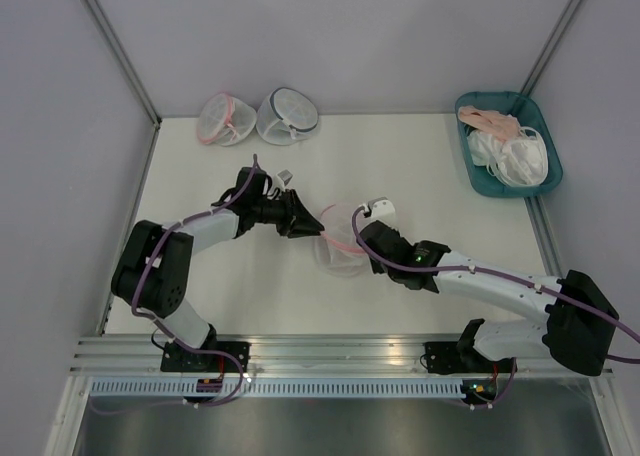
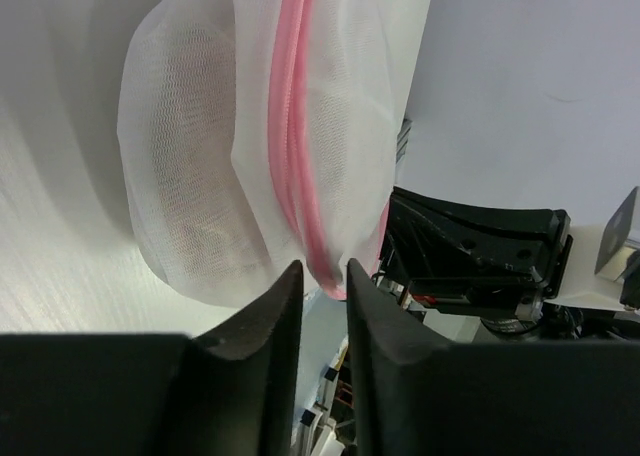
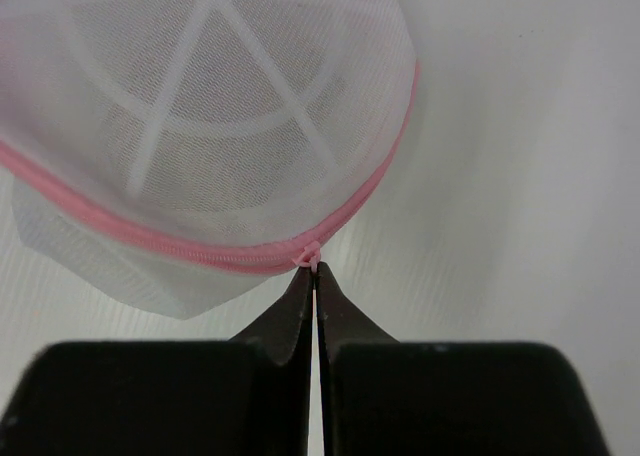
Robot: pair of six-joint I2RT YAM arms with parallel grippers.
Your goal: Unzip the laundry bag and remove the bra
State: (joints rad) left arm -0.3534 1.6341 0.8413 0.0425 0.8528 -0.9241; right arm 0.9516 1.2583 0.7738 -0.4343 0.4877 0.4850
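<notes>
Unzipping begins: left gripper (image 2: 320,278) is partly open at the laundry bag (image 3: 200,126) rim; right gripper (image 3: 316,276), fingers together, clamps its zipper pull (image 3: 309,257). The next move is likely dragging that pull along the rim.

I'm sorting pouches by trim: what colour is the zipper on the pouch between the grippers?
Pink zipper on the laundry bag, clearest in right wrist view.

Table (image 1: 250,286): laundry bag (image 1: 340,248), two mesh pouches (image 1: 288,114), teal tray (image 1: 476,172)

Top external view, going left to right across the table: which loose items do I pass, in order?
pink-rimmed pouch → dark-trimmed pouch → laundry bag → teal tray. Both arms overlap the bag, so they are left out.
</notes>
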